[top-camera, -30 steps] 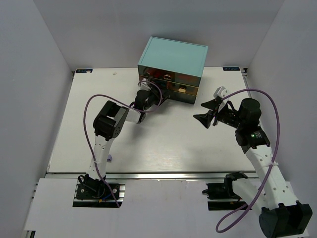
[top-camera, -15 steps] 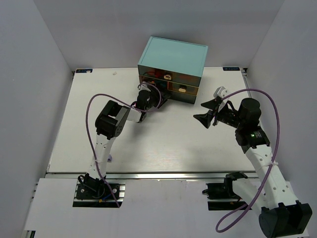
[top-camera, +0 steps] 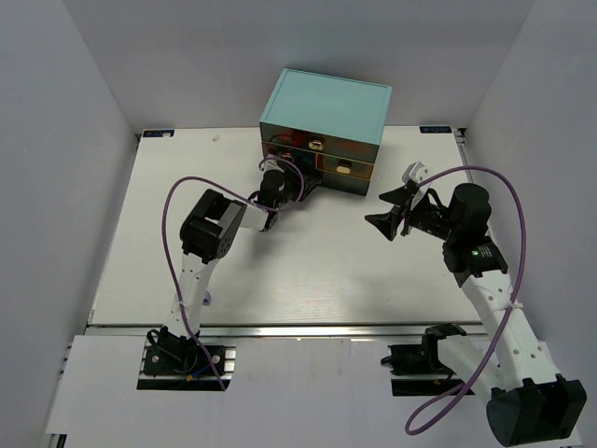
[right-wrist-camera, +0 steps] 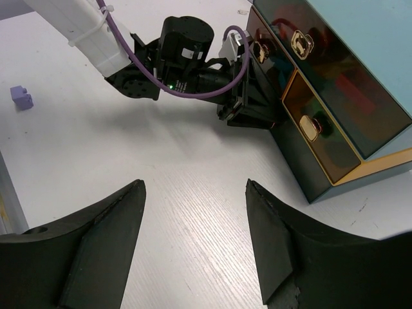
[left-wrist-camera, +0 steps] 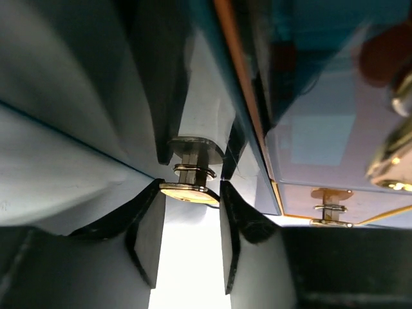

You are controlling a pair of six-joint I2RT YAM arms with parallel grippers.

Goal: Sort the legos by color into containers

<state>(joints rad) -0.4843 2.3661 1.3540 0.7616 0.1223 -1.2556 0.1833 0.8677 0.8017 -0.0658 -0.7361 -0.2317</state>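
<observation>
From above, the light-teal cabinet [top-camera: 326,105] sits at the middle of the table's [top-camera: 308,271] far edge, with the left gripper [top-camera: 291,179] at its drawers and the right gripper [top-camera: 373,208] spread wide, empty. Left wrist: fingers [left-wrist-camera: 147,232] pinch a drawer handle [left-wrist-camera: 190,192]. Right wrist: a lavender lego [right-wrist-camera: 22,98] lies by the near edge.

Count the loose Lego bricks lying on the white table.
1. A lavender brick lies on the table near its front edge, beside the left arm, far from the cabinet. More may be hidden inside the drawers.
</observation>
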